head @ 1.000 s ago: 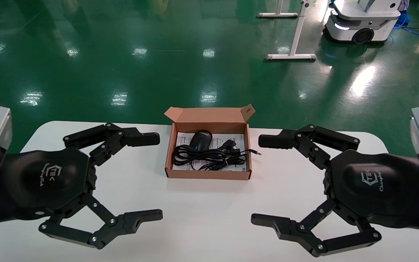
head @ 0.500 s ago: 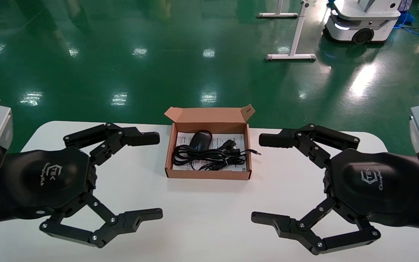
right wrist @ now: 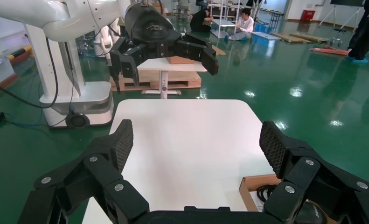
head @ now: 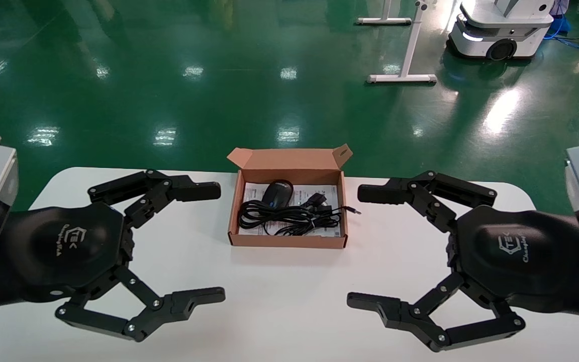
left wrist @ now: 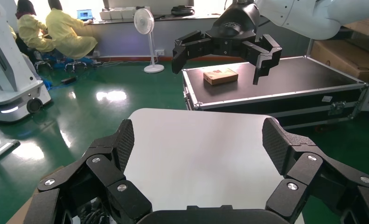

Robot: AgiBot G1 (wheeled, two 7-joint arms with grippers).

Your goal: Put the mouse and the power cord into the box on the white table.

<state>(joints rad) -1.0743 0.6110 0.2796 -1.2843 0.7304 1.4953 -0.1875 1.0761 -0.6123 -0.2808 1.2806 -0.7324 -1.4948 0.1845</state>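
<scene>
The brown cardboard box (head: 249,238) sits at the far middle of the white table (head: 289,301), its lid flap standing up. Inside lie the black mouse (head: 276,194) and the coiled power cord (head: 282,219); a thin cable end pokes over the box's right wall. My left gripper (head: 216,244) hovers open to the left of the box, holding nothing. My right gripper (head: 357,247) hovers open to the right, also holding nothing. In the right wrist view a corner of the box (right wrist: 253,187) shows with cable inside. The left wrist view has bare white table (left wrist: 196,154) between the open fingers.
Green floor lies beyond the table's far edge. A white mobile robot base (head: 500,30) and a white stand (head: 402,78) are far back right. In the left wrist view a black case (left wrist: 275,86) stands beyond the table.
</scene>
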